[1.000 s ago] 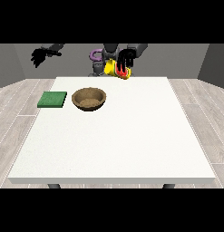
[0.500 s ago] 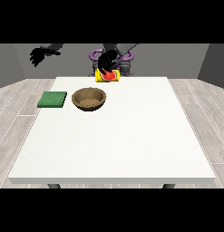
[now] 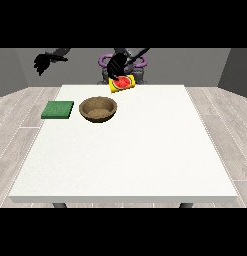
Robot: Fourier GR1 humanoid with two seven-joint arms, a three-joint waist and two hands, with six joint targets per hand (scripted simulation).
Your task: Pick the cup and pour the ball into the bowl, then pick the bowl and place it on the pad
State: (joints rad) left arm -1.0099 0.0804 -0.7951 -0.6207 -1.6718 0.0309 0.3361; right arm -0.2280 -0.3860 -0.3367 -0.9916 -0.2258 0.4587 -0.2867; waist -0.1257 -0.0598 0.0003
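Yellow cup (image 3: pixel 121 83), tilted, is clasped by the black hand (image 3: pixel 115 65) above the table (image 3: pixel 145 150).

Yellow cup (image 3: pixel 122 83) tilted on its side above the table, beyond brown bowl (image 3: pixel 98 109) and green pad (image 3: pixel 57 110).

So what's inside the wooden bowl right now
The bowl looks empty: only its brown inside shows. The yellow cup, tilted in the hand, shows red on its side; no ball can be made out.

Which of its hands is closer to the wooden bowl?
Its left, the hand at the view's right, holding the yellow cup just behind the bowl. The other hand hangs high, far off beyond the green pad.
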